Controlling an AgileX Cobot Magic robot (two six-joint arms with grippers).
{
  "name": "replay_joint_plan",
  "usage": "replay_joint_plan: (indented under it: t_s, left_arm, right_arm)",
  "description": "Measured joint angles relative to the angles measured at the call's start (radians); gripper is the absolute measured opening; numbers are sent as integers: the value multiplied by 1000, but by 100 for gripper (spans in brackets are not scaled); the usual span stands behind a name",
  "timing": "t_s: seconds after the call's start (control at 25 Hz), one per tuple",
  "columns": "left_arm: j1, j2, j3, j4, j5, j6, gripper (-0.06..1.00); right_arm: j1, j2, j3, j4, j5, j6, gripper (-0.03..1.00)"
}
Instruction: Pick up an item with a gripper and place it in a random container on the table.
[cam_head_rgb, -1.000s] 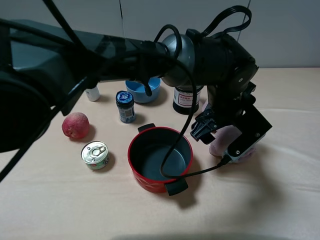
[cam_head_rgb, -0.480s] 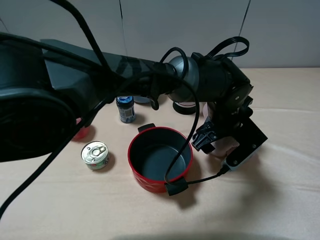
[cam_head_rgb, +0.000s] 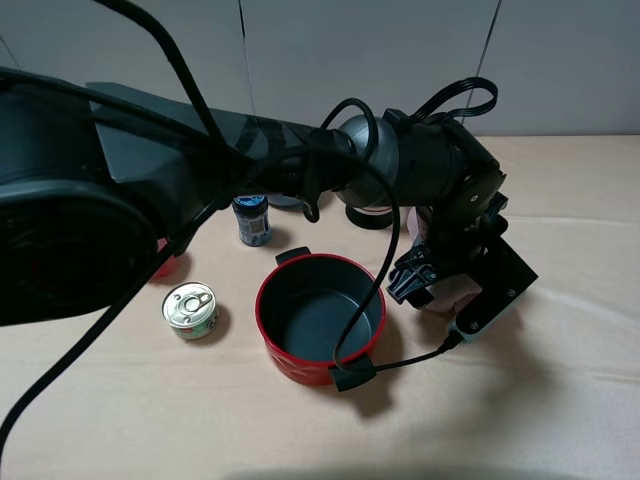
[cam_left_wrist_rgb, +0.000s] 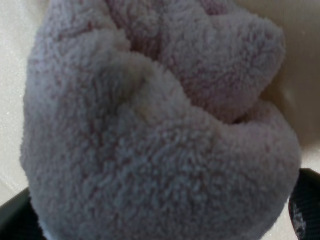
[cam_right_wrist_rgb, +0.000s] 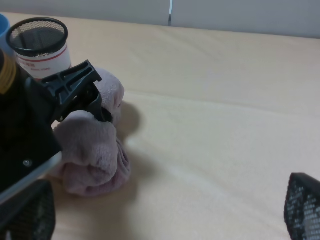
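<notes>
The pale pink-mauve towel (cam_right_wrist_rgb: 92, 150) lies on the beige table (cam_head_rgb: 560, 400) just right of the red pot (cam_head_rgb: 290, 360), which is empty. In the exterior view only a bit of the towel (cam_head_rgb: 447, 293) shows under the arm. My left gripper (cam_head_rgb: 432, 285) has reached across and is down over the towel. In the left wrist view the towel (cam_left_wrist_rgb: 150, 125) fills the picture, and the left gripper (cam_left_wrist_rgb: 160, 220) stands open with a black fingertip at either side of it. My right gripper (cam_right_wrist_rgb: 165, 220) is open and empty over bare table, to the right of the towel.
A black mesh pen cup (cam_right_wrist_rgb: 39, 47) stands just behind the towel. A tin can (cam_head_rgb: 190, 308) and a small blue-capped bottle (cam_head_rgb: 251, 220) stand left of the pot. The bulky left arm (cam_head_rgb: 150, 170) hides much of the table's back left.
The left arm has come down a little, and its gripper has sunk onto the towel. It now hides the peach and the blue bowl. Little moved in the last half second.
</notes>
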Motion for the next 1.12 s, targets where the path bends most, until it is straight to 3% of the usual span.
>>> replay_joint_plan:
  t_s: [0.24,0.48,0.76,1.12]
  left_arm:
    - [0,0,0,-20,-27,0,79]
    - [0,0,-3,-20,-44,0,41]
    - [0,0,-3,-72,-53,0,41]
    - [0,-1,-3,-78,-56,0,41]
  right_arm:
    - [0,0,0,0,0,0,69]
    - [0,0,0,0,0,0,69]
    - [0,0,0,0,0,0,69]
    - [0,0,0,1,0,0,69]
